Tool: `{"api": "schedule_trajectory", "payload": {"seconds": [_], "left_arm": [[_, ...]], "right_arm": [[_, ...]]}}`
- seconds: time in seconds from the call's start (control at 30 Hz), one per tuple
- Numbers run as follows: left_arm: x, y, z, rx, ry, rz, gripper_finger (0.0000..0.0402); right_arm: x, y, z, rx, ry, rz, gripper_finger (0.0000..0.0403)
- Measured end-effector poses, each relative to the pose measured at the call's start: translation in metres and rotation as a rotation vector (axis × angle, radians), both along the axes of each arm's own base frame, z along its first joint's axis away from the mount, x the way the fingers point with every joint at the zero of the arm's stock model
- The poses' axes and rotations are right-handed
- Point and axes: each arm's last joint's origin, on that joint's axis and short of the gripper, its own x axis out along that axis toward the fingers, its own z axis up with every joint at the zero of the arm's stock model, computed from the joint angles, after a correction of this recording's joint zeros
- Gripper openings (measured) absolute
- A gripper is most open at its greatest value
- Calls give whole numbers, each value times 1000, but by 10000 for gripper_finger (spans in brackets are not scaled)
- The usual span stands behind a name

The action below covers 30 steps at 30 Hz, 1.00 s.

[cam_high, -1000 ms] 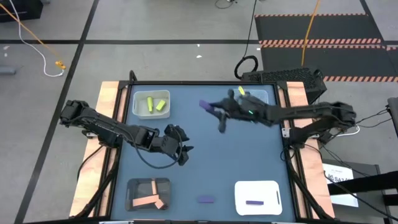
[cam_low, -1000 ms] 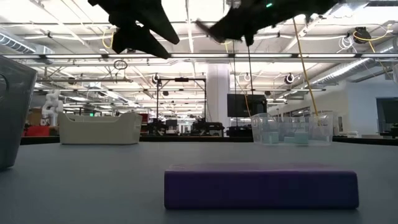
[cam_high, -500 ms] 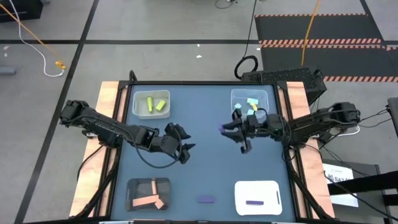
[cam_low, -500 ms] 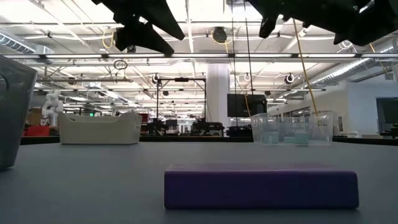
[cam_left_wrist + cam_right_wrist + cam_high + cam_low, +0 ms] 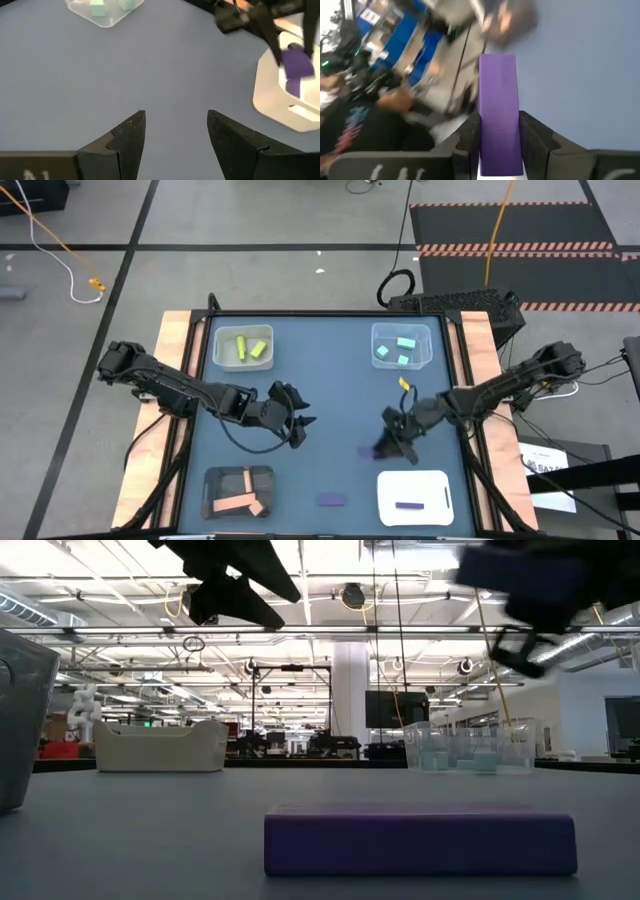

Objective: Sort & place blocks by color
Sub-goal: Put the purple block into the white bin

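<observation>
My right gripper (image 5: 386, 448) is shut on a purple bar block (image 5: 497, 95), above the table just beyond the white tray's (image 5: 415, 480) far left corner. One purple bar (image 5: 408, 505) lies flat in that tray. Another purple bar (image 5: 332, 500) lies flat on the table near the front edge and fills the low view's foreground (image 5: 420, 840). My left gripper (image 5: 299, 425) hovers open and holds nothing, left of the table's middle (image 5: 176, 130). My right gripper pinches the purple bar between its two fingers (image 5: 536, 137), which lie on its two long sides (image 5: 496, 131). The bar runs along the fingers and its free end (image 5: 497, 62) sticks out past their tips. It hangs clear of the table.
A clear tray (image 5: 243, 347) with yellow-green blocks stands at the far left. A clear tray (image 5: 402, 346) with mint blocks stands at the far right. A black tray (image 5: 240, 491) with salmon blocks is at the near left. Bare table lies in the middle.
My right gripper has carried the purple bar from the table's far middle toward the near edge and the white tray. It has sunk and its wrist has rolled. The bar has stayed in its hold.
</observation>
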Motion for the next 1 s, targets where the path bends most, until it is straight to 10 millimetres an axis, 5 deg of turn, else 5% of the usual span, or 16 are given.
{"api": "schedule_trajectory", "payload": {"seconds": [0.27,0.6,0.8,1.0], "left_arm": [[13,-11,-15,-35,-15,-23,214],[43,-46,-51,-107,-98,-298,214],[51,-70,-73,-91,-138,-380,214],[54,-75,-86,168,-136,-542,214]], "right_arm": [[-35,43,-1,197,299,170,85],[-62,58,-24,95,592,184,86],[-63,61,-22,88,562,217,198],[-60,63,-16,73,441,272,282]]}}
